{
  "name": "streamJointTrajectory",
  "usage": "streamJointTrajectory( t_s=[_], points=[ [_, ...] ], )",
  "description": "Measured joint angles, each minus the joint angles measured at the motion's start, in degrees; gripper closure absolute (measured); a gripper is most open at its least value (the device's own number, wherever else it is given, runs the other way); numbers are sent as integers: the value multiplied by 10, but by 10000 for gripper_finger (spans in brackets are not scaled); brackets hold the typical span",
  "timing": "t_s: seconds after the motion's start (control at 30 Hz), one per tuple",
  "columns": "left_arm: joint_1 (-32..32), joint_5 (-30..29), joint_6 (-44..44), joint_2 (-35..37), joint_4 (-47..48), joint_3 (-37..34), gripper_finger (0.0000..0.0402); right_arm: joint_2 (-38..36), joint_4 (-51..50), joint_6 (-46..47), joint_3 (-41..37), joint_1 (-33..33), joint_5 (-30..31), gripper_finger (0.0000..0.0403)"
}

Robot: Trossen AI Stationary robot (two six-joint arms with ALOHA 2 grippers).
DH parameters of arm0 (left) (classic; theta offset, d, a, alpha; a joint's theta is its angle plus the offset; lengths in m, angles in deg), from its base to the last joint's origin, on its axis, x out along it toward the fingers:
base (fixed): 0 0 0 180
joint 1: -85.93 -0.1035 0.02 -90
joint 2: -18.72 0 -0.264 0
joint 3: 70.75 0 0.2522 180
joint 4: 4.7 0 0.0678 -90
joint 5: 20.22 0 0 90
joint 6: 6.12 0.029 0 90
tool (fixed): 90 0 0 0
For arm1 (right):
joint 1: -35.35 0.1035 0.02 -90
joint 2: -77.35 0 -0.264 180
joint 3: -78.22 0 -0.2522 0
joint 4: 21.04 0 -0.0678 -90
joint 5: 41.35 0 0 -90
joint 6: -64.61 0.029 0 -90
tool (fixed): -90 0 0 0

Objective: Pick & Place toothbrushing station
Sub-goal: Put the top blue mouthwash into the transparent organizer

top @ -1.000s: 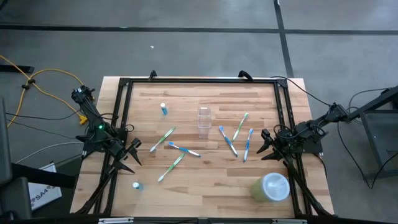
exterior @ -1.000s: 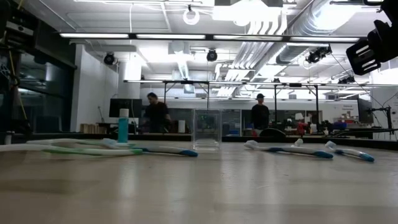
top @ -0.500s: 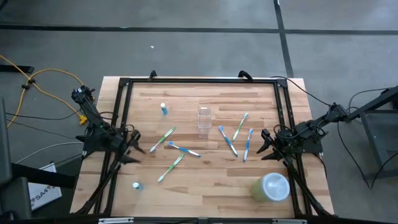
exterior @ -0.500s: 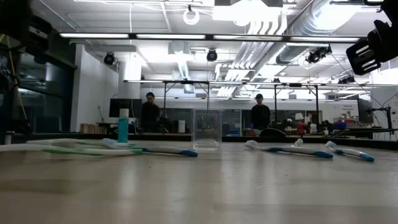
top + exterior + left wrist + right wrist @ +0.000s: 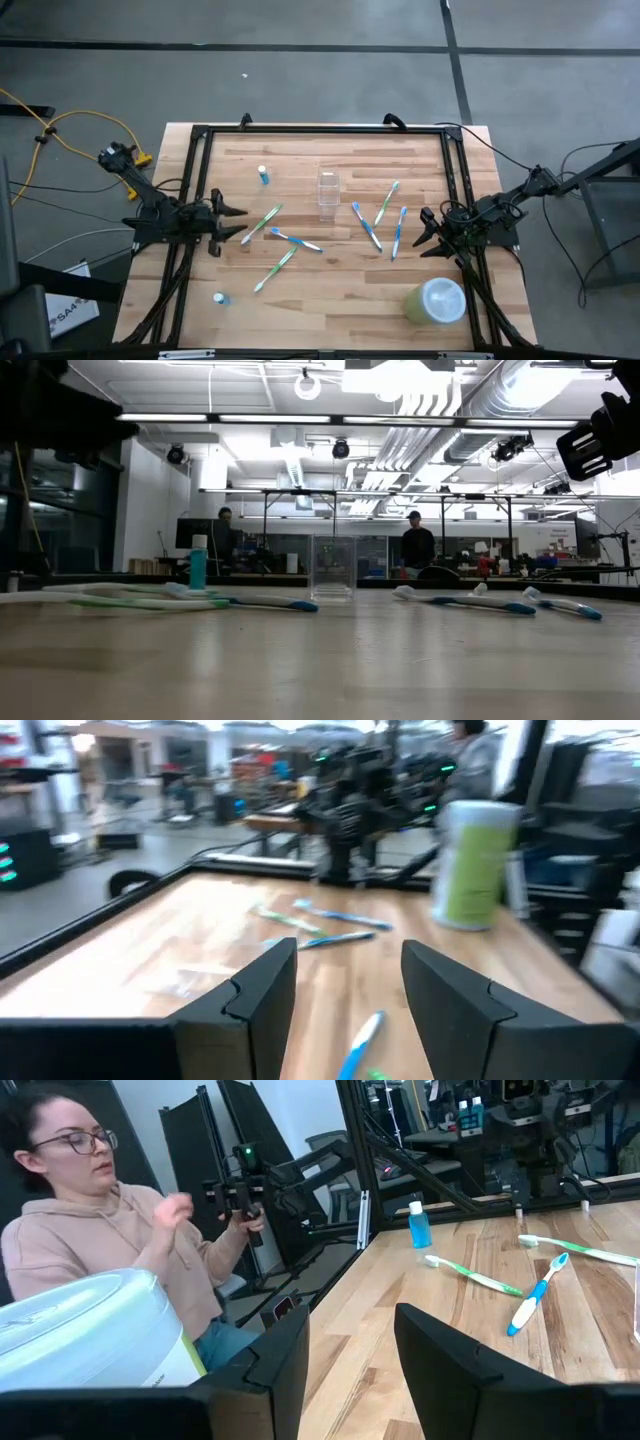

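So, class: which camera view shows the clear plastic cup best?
The low view: the clear plastic cup stands upright at centre, unobstructed, with toothbrushes lying either side. The high view shows it only from above, as a faint outline on the table. The left wrist view doesn't show it clearly; the right wrist view catches at most its edge.

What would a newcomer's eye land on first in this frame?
Probably the toothbrushes scattered over the wooden table around the upright clear plastic cup at its middle. Next, the left gripper, open and pointing in from the left edge toward a green toothbrush, and the pale green round container at the near right corner.
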Motion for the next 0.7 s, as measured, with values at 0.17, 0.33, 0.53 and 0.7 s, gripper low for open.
streamJointTrajectory(
  t_s=[0.17,0.33,0.53,0.7],
  points=[
    [-58,0,-28,-74,-6,24,225,0,0,0,0,0,0,261],
    [-107,7,-28,-169,-44,66,225,0,0,0,0,0,0,261],
    [-167,62,-29,-287,-44,142,225,0,0,0,0,0,0,261],
    [-207,62,-30,-359,25,212,225,0,0,0,0,0,0,261]
  ],
)
